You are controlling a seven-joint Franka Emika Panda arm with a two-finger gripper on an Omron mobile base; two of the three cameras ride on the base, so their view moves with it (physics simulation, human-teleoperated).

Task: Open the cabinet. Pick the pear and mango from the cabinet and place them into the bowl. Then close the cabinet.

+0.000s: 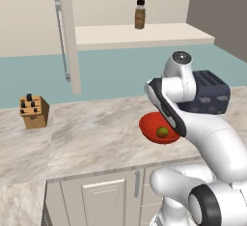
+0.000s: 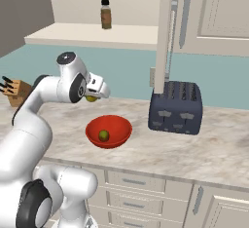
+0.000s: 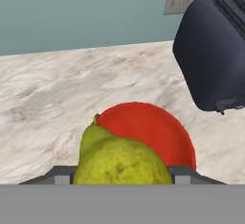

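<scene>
My gripper [image 2: 95, 95] is shut on the pear [image 3: 119, 158], a yellow-green fruit with a narrow top that bulges between the jaws in the hand view. It hangs above the left rim of the red bowl [image 2: 119, 130], and a sliver of the pear [image 2: 91, 98] peeks out under the hand. The bowl [image 3: 155, 127] lies just beyond the pear on the marble counter. A small rounded greenish fruit, the mango [image 2: 103, 135], rests inside the bowl [image 1: 148, 125]. The cabinet stands open, its door [image 1: 70, 36] edge-on to me and its pale shelf [image 1: 144, 35] bare apart from a bottle.
A dark toaster [image 2: 176, 106] stands right of the bowl. A brown black-capped bottle [image 2: 105, 15] sits on the cabinet shelf. A knife block [image 1: 34, 111] is at the counter's far left. The second cabinet door [image 2: 165, 32] hangs open above the toaster.
</scene>
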